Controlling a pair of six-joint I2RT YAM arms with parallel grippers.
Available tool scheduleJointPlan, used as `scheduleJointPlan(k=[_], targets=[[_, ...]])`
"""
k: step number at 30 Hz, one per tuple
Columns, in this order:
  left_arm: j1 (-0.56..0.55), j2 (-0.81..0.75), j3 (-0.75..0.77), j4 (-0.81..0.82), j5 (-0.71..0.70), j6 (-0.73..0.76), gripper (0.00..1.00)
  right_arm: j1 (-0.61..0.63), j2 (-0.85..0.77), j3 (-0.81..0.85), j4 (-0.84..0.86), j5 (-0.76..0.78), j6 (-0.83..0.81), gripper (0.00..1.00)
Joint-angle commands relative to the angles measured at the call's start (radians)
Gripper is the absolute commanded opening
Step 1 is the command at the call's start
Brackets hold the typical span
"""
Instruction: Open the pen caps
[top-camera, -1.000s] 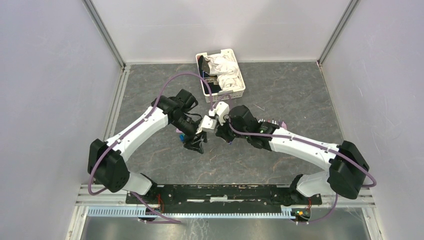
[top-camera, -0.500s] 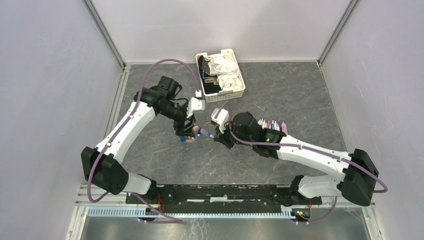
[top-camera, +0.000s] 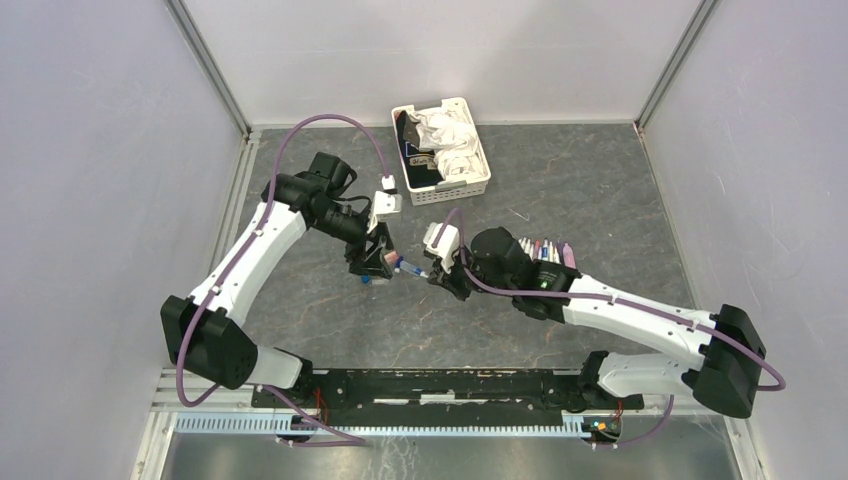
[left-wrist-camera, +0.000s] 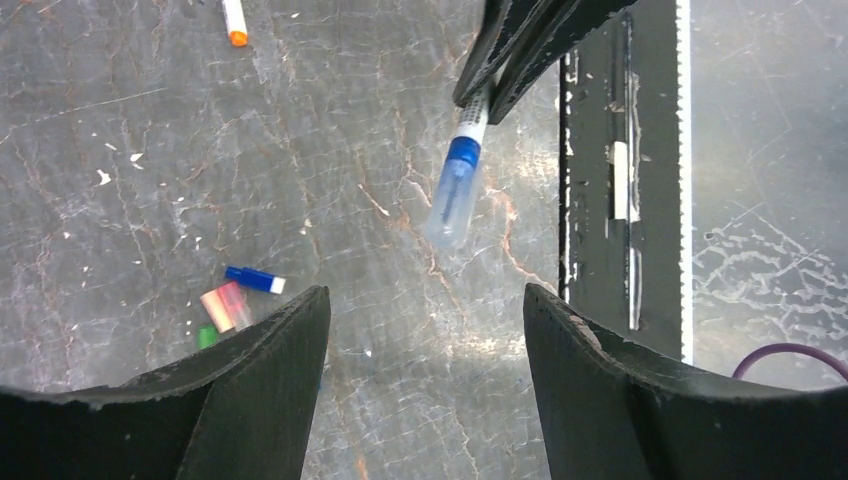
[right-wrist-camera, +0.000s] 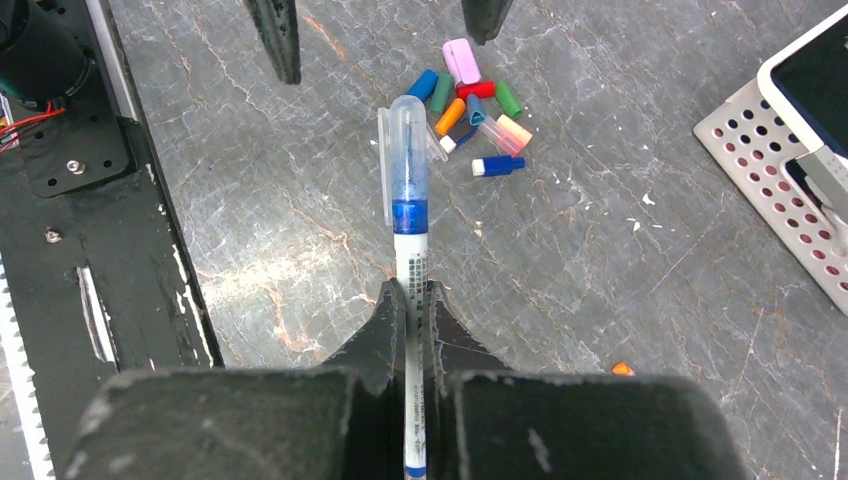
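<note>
My right gripper (right-wrist-camera: 411, 300) is shut on a white pen (right-wrist-camera: 410, 200) with a blue band and a clear clipped cap on its end. The pen points left toward my left gripper (top-camera: 378, 262), which is open and empty a short way off. In the left wrist view the pen (left-wrist-camera: 455, 185) sticks out of the right fingers (left-wrist-camera: 520, 40), ahead of my open jaws (left-wrist-camera: 425, 300). A small pile of loose coloured pen caps (right-wrist-camera: 470, 100) lies on the table beyond the pen tip, below the left gripper (top-camera: 368, 279). A few of these caps (left-wrist-camera: 235, 295) show beside my left finger.
A row of several pens (top-camera: 545, 247) lies behind the right arm. A white slotted basket (top-camera: 440, 150) with crumpled white cloth stands at the back. An orange-tipped pen (left-wrist-camera: 234, 18) lies apart.
The two grippers were together at the pen one second ago. The left gripper has drawn back to the left and stands open; the right gripper still holds the pen.
</note>
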Motion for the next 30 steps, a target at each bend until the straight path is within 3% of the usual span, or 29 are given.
scheduleJointPlan(k=[1,7,15,19,24,30], targets=[[-0.003,-0.013,0.000,-0.021,0.092,0.018,0.77,0.003,0.010,0.072,0.013,0.015,-0.039,0.00],[-0.040,-0.030,-0.036,0.178,0.056,-0.206,0.77,0.032,0.045,0.123,0.000,0.047,-0.088,0.00],[-0.089,-0.017,-0.043,0.122,0.038,-0.150,0.67,0.052,0.093,0.208,-0.044,0.076,-0.129,0.00],[-0.106,-0.010,-0.062,0.086,0.009,-0.097,0.48,0.061,0.109,0.243,-0.059,0.086,-0.141,0.00],[-0.109,0.009,-0.056,0.051,0.002,-0.050,0.05,0.065,0.128,0.247,-0.071,0.079,-0.141,0.01],[-0.109,-0.006,-0.060,0.027,-0.032,0.016,0.02,0.045,0.091,0.194,-0.081,0.070,-0.081,0.49]])
